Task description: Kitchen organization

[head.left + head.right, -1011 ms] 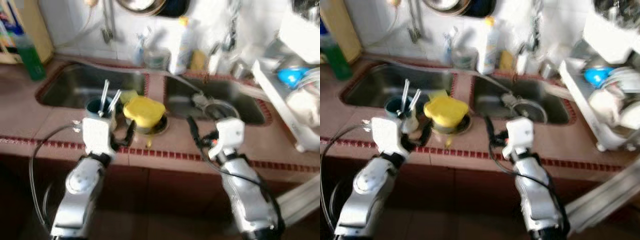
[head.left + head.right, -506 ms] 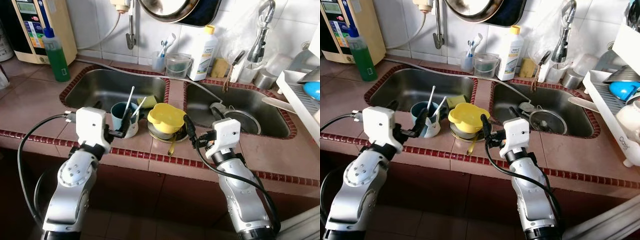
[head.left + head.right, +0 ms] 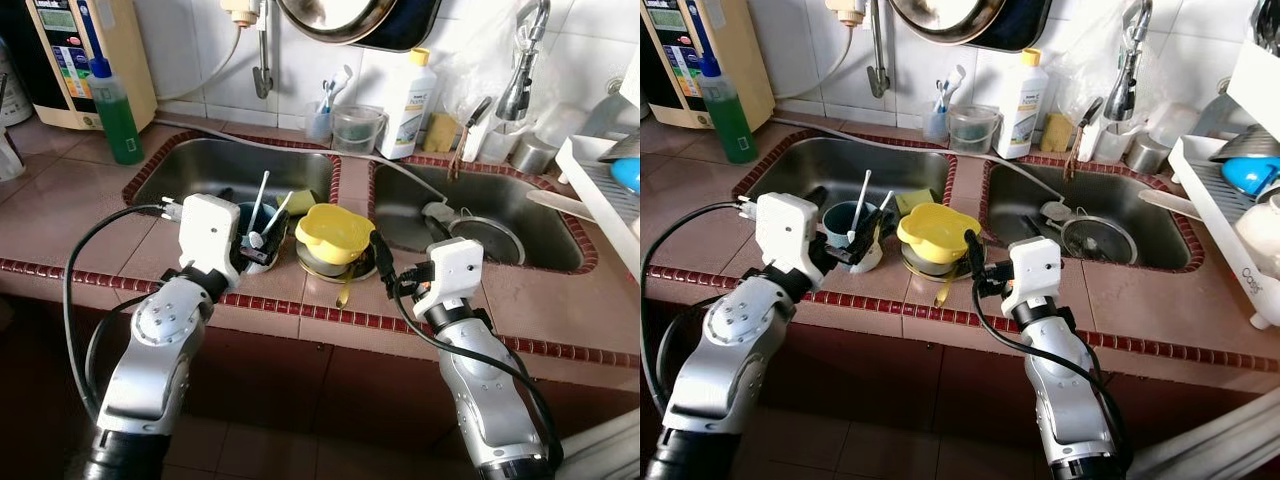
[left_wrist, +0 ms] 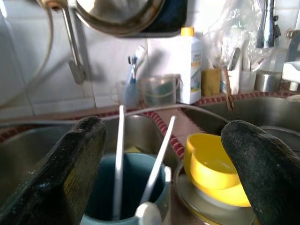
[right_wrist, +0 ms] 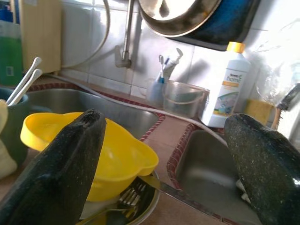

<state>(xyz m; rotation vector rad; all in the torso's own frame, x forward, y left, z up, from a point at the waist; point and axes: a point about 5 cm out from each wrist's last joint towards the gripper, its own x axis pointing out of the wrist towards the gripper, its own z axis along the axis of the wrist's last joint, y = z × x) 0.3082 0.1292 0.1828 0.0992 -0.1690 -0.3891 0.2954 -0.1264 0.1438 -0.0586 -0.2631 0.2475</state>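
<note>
A tiled kitchen counter (image 3: 90,215) with a dark red border runs under a white-tiled wall, with a double sink (image 3: 215,170) set into it. The left tool (image 3: 256,243) has its fingers spread wide, one on either side of the teal mug (image 3: 845,222), not yet touching it as far as I can judge. The right tool (image 3: 971,262) is likewise open, its fingers apart just beside the yellow bowl (image 3: 336,232). The mug stands on the strip between the sink and the counter's front edge, with two white utensils (image 4: 119,154) leaning out of it and something small and white against its near side. The bowl sits tilted on a metal plate (image 5: 140,204) with a fork under it. The mug looks ceramic: stiff, fairly heavy, possibly wet and slippery, so I'd clamp it across the body below the rim, clear of the loose utensils. The bowl looks like light plastic; its rim is the natural hold.
</note>
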